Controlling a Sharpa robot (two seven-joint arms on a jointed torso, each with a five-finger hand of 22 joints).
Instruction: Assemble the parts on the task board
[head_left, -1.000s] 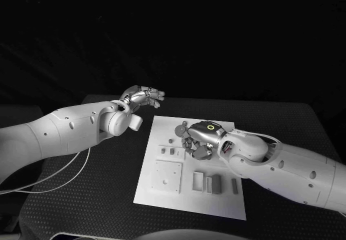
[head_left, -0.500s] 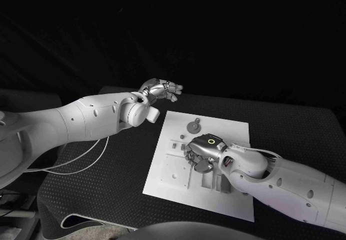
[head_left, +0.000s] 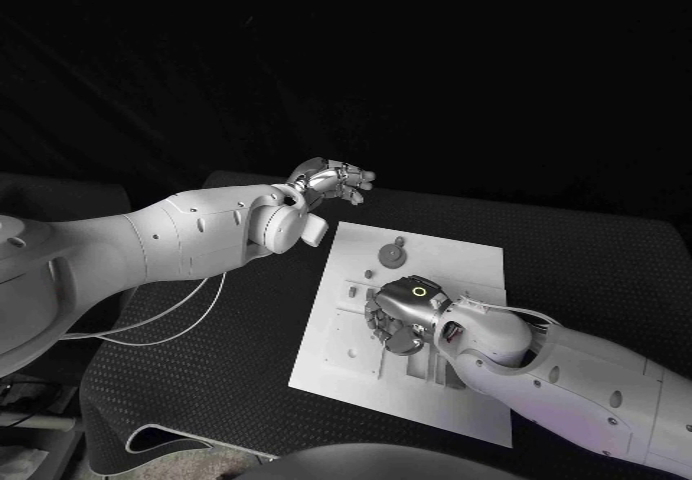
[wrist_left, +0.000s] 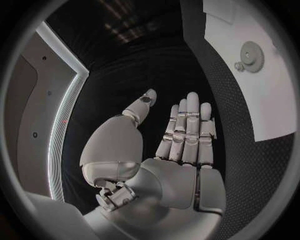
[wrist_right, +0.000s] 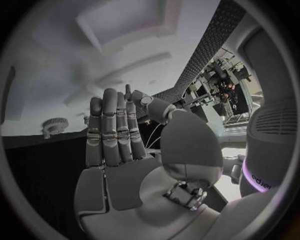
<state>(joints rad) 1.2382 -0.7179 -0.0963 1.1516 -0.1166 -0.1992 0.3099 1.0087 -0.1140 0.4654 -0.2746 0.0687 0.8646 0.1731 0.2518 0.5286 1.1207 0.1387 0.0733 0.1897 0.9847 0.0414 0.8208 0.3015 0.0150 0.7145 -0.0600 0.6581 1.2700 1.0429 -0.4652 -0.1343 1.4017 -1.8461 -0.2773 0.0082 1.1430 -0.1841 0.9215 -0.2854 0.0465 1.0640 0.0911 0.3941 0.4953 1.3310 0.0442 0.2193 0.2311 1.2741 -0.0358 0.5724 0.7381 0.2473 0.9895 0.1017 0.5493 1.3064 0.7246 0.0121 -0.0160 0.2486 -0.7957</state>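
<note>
One white task board (head_left: 476, 258) on the black table (head_left: 606, 270), lying near the table's middle with bare cloth along all its edges, widest toward the right edge; one gear-shaped part (head_left: 391, 256) near the board's far edge, seen too from the left wrist (wrist_left: 252, 55), with several small parts (head_left: 351, 293) along the board's left edge, too small to count. Left hand (head_left: 330, 181) raised over the table's far left corner, off the board, fingers straight and side by side, thumb apart, holding nothing. Right hand (head_left: 397, 315) low over the board's middle, palm down, fingers straight in the wrist view (wrist_right: 115, 145), nothing seen in them.
</note>
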